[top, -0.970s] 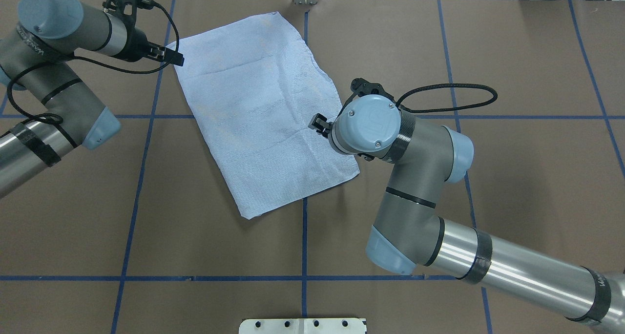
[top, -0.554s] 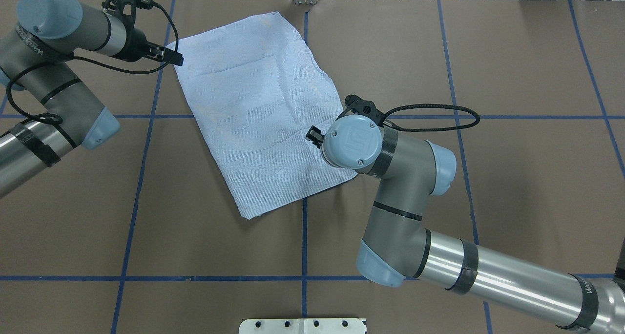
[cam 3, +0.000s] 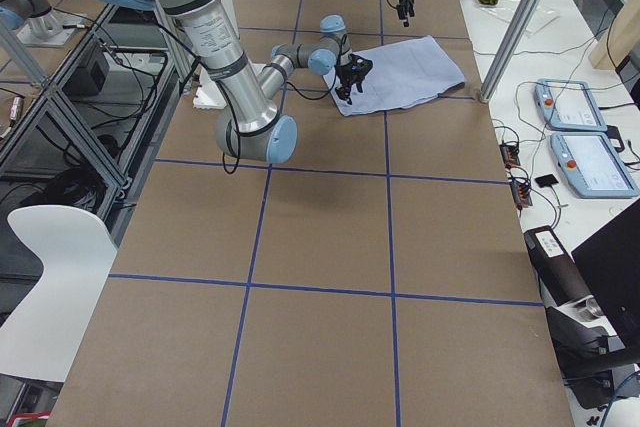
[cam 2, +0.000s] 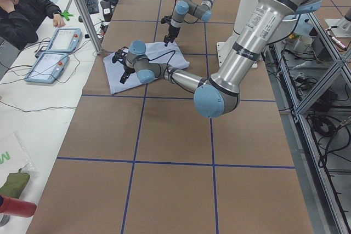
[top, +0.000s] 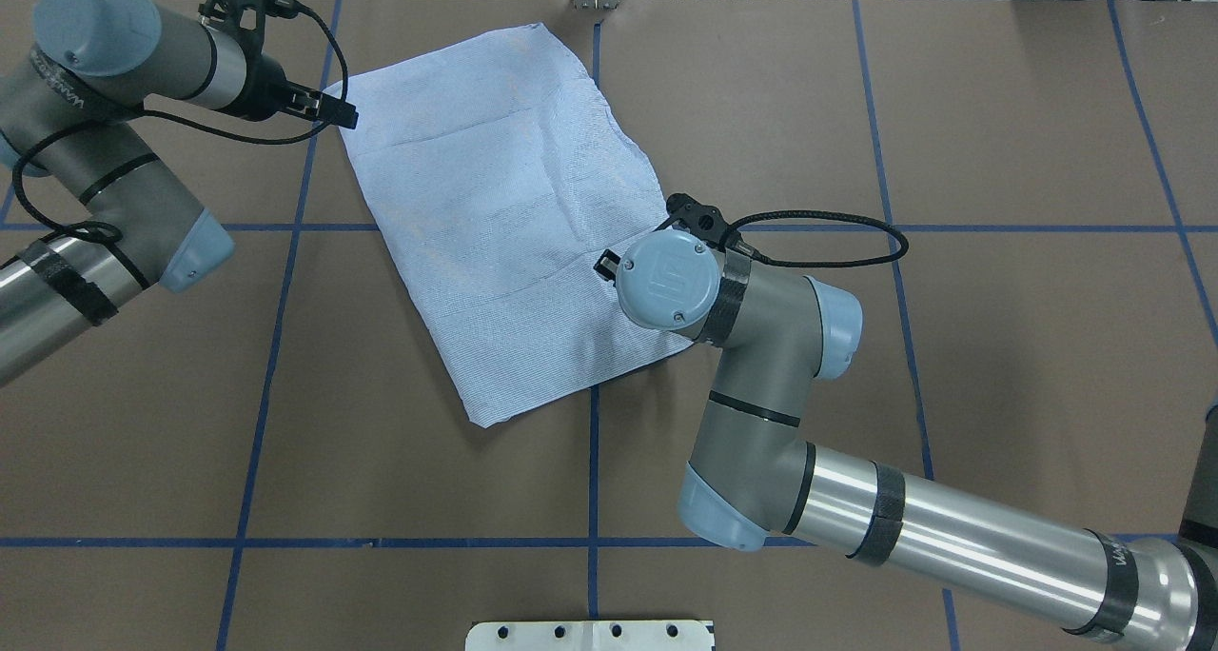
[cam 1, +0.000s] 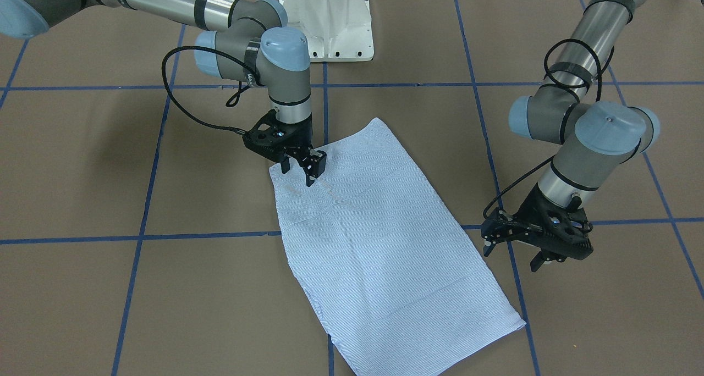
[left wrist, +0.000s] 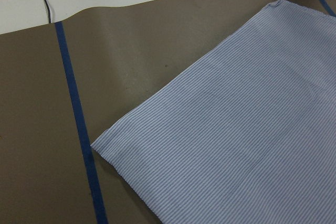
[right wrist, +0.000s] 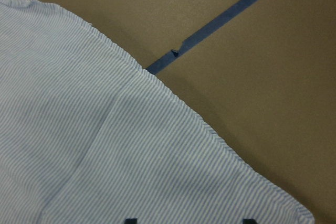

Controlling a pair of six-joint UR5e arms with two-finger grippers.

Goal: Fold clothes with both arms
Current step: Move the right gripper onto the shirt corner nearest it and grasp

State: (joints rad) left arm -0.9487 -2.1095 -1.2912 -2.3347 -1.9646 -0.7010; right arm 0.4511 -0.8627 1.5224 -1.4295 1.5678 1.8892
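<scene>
Cloth spread out in a flat oblong, askew on the brown worktop (top: 999, 346) between two released grippers.

Its four edges lie straight but for the wavy long right one, slanted against the blue tape lines (top: 592, 461), one of which runs under the cloth. One far corner sits close to the worktop's far edge. The right gripper (cam 1: 298, 175) points down over the near right edge with its fingers spread, and its wrist view shows both tips above striped cloth; whether they touch it I cannot tell. The left gripper (cam 1: 511, 256) is parted too, holding nothing, and hangs off the cloth just beside the far left corner. Bare worktop borders every side of the cloth, widest toward the white base (cam 1: 330, 18) and out to each arm's flank.
</scene>
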